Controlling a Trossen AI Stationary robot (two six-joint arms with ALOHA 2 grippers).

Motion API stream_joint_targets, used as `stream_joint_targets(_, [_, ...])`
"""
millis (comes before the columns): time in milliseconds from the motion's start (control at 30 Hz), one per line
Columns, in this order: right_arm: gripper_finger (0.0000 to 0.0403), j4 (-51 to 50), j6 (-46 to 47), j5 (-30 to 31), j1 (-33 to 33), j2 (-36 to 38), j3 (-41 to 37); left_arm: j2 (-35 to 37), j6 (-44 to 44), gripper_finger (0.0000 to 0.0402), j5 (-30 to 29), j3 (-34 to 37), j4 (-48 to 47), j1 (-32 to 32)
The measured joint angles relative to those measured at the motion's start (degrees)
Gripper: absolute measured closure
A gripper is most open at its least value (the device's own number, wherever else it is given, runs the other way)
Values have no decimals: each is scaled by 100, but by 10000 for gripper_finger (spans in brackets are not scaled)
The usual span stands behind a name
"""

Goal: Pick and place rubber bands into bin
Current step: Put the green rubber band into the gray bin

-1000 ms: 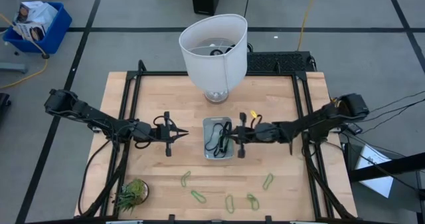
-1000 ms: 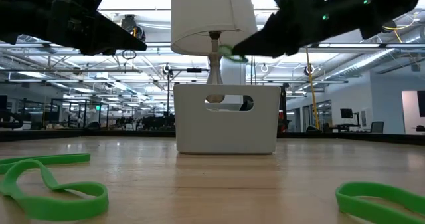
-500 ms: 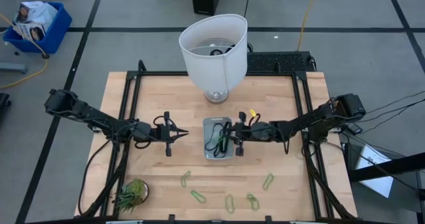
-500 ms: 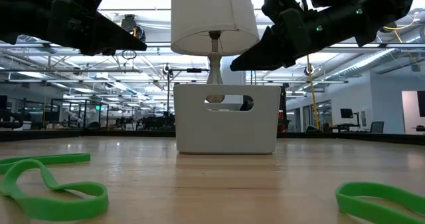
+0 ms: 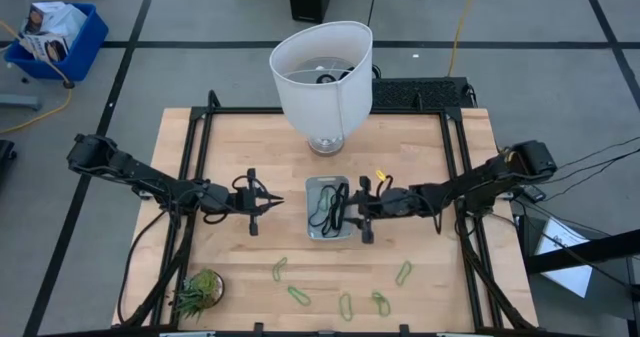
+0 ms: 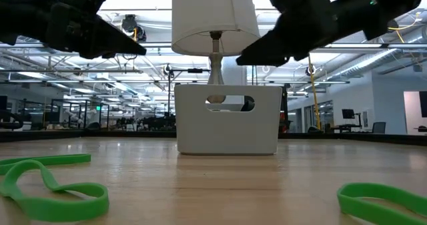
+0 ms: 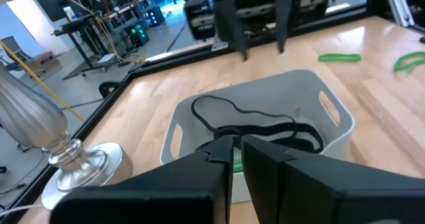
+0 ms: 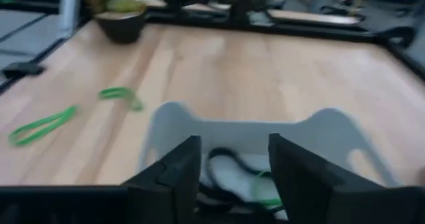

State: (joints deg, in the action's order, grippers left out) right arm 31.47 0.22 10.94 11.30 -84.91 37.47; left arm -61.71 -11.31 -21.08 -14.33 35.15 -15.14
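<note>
The bin (image 5: 328,208) is a pale grey tray at the table's middle, holding dark rubber bands (image 7: 255,122) and a light-green one (image 8: 267,201). More green rubber bands (image 5: 345,304) lie loose on the wood near the front edge. My right gripper (image 5: 354,210) hangs open just above the bin's right rim, and nothing shows between its fingers (image 8: 178,177). My left gripper (image 5: 271,204) is shut and empty. It hovers left of the bin and points at it (image 7: 265,111).
A white lamp (image 5: 321,77) stands just behind the bin. A small spiky plant (image 5: 199,290) sits at the front left corner. Black frame rails (image 5: 196,167) run along the table's left and right sides. Bare wood lies between the bin and the loose bands.
My right gripper has opened over the bin's right side and let go of the light-green band it held at its fingertips. The band no longer shows there in the low view. The gripper has shifted slightly toward the table's front edge.
</note>
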Motion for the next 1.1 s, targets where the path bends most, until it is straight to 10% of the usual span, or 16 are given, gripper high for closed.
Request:
stream_joint_targets(333, [391,-963,-376,-46,190,1701,-344,0,0,362,0,0,-50,0])
stream_joint_targets(867, [402,864,-511,380,-165,4267,-2969,2,-52,362,2,0,-45,4])
stream_joint_targets(1100, [403,974,-338,-527,-635,4980,-3402,0,-212,362,4,0,-215,4])
